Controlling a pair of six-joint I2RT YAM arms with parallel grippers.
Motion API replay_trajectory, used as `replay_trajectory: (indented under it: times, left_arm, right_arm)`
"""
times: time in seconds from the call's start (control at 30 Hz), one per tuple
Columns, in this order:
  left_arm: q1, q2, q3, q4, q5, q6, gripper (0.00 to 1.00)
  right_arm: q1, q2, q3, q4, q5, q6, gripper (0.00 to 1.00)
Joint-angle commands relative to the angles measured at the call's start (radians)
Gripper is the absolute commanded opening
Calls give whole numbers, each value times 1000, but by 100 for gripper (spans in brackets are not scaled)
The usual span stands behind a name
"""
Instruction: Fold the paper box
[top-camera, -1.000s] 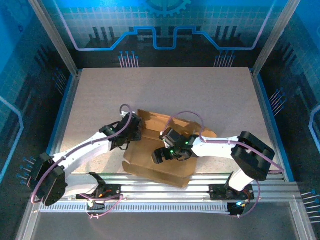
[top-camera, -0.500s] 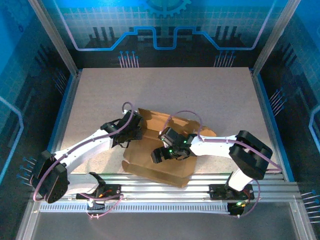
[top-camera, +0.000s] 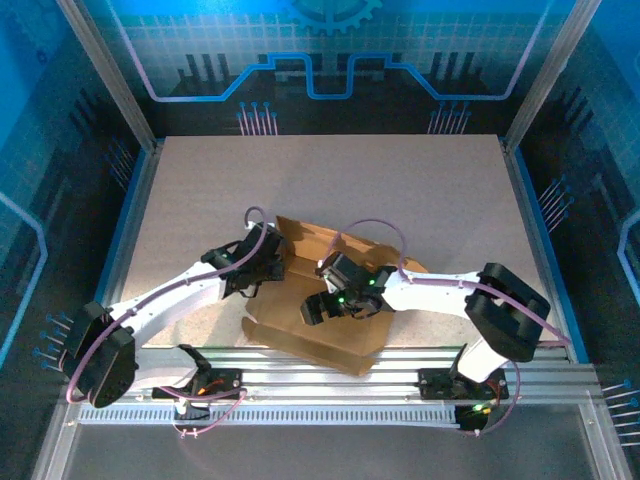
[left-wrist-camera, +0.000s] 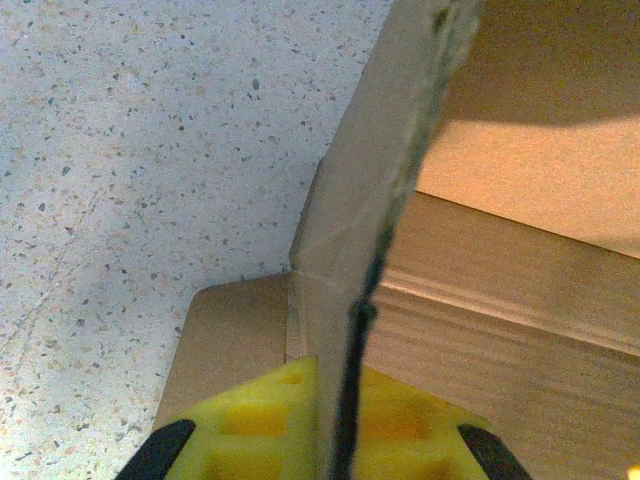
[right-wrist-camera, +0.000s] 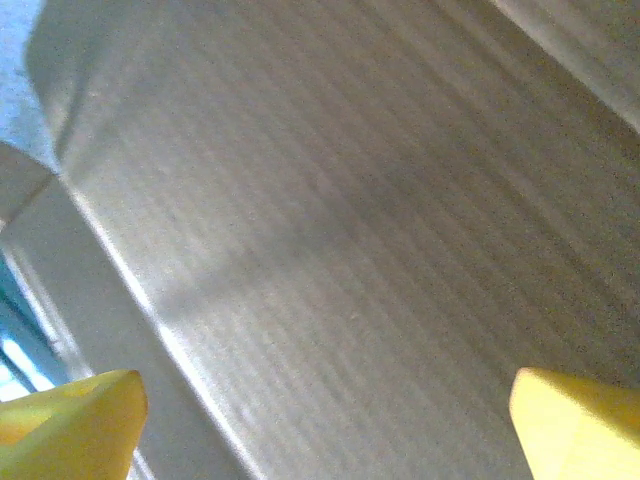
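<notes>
Speckled table (left-wrist-camera: 120, 150): left tool (left-wrist-camera: 337, 430) clamped on paper box (left-wrist-camera: 500, 300) wall; right tool (right-wrist-camera: 325, 420) spread over it.

I have white arms (top-camera: 170, 298) with black joints (top-camera: 512, 315), pink cables (top-camera: 372, 226), yellow pincer pads (left-wrist-camera: 260, 430), and a green light (top-camera: 345, 297) on my right wrist.

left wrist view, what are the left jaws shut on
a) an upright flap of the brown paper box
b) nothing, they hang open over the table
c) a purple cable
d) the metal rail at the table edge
a: the yellow pads sit on both sides of the thin edge of an upright flap of the paper box, pinching it.
</notes>
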Motion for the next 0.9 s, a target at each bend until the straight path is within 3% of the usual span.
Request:
replay_trajectory:
  times: [0.0,0.53,0.87]
  left_arm:
    - [5,10,-51,-50,51,18,9]
    - [34,-4,-35,-24,111,91,10]
    - [60,-31,-40,-32,141,104,10]
  right_arm:
    - [3,-77,69,-23,-46,-33,95]
    - [-157,-350,216,-148,-240,-144,95]
    - [-282,-270,471,-268,-301,-229,95]
